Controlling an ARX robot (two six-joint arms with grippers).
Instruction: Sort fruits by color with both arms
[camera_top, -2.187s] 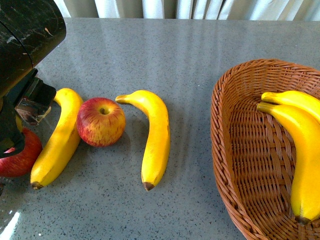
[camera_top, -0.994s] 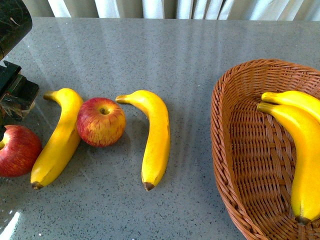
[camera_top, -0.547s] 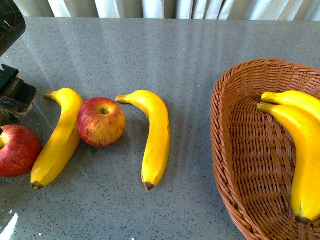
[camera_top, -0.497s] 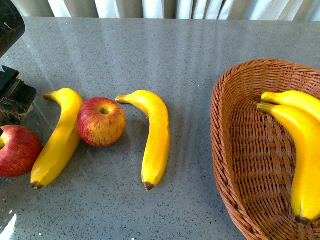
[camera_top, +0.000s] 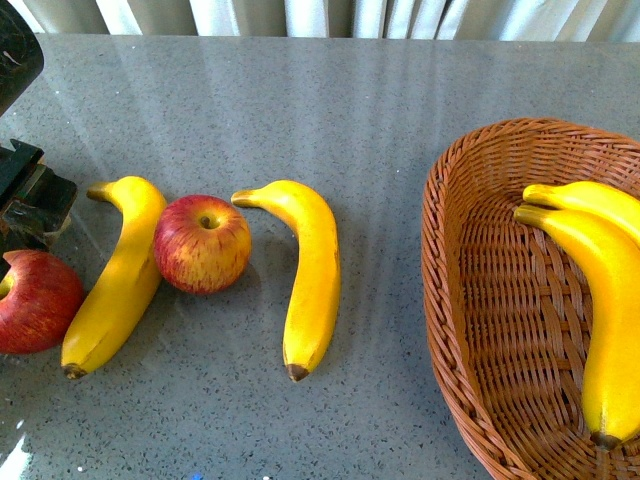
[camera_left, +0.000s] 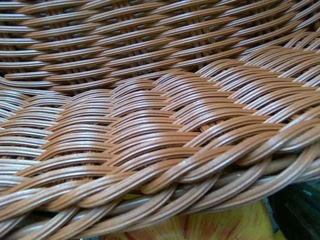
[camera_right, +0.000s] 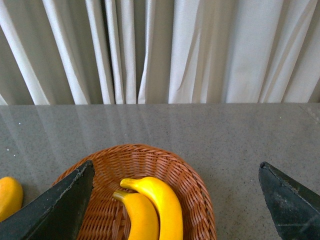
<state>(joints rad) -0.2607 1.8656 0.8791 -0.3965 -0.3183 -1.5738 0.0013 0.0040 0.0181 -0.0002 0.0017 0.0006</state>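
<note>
My left gripper (camera_top: 22, 225) is a black block at the table's far left edge, open beside a red apple (camera_top: 38, 300). In the left wrist view that apple (camera_left: 200, 227) shows as a yellow, red-streaked patch behind a wicker rim (camera_left: 165, 170). Beside it lie a banana (camera_top: 115, 270), a yellow-streaked apple (camera_top: 202, 243) and a second banana (camera_top: 308, 275). The brown basket (camera_top: 450, 300) on the right holds two bananas (camera_top: 600, 300). My right gripper (camera_right: 176, 167) is held level and open short of that basket (camera_right: 190, 190), its fingers (camera_right: 60, 210) wide apart around nothing.
White curtains (camera_right: 160, 50) hang behind the grey table (camera_top: 350, 110). The wicker weave fills nearly the whole left wrist view, very close to the camera.
My left arm has drawn back to the left, showing less of its black body. The red apple under it has not moved. The other fruits and the basket have not moved.
</note>
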